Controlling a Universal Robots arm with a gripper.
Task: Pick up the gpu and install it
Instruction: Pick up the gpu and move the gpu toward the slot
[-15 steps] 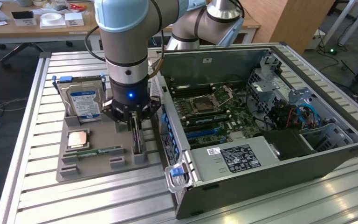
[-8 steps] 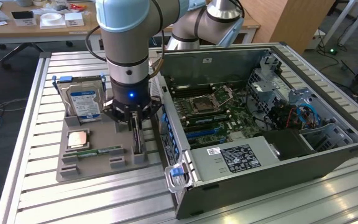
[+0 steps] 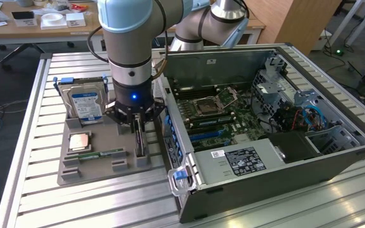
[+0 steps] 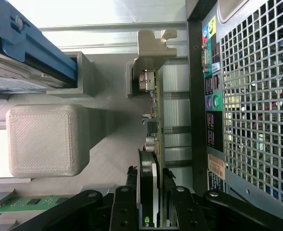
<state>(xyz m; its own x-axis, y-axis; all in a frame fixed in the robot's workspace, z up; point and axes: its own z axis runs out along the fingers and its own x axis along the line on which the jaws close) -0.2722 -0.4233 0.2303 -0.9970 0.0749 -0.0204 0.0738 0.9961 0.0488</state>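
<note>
Gripper [image 4: 150, 174] tight on thin, flat gpu [image 4: 155, 120]

Exterior view looks down obliquely over the table [image 3: 93, 204] and case [image 3: 296, 175]; wrist view, close, probably faces straight down. Both share the gpu [image 4: 157, 110].

Ribbed bare-aluminium table [image 3: 30, 180], matt grey plastic tray [image 4: 43, 139] with fine layered texture, gpu [image 4: 152, 125] with dull silvery metal bracket, perforated metal computer case [image 4: 257, 96], glossy hard drive label [image 3: 86, 107], matt black gripper [image 4: 150, 169].
</note>
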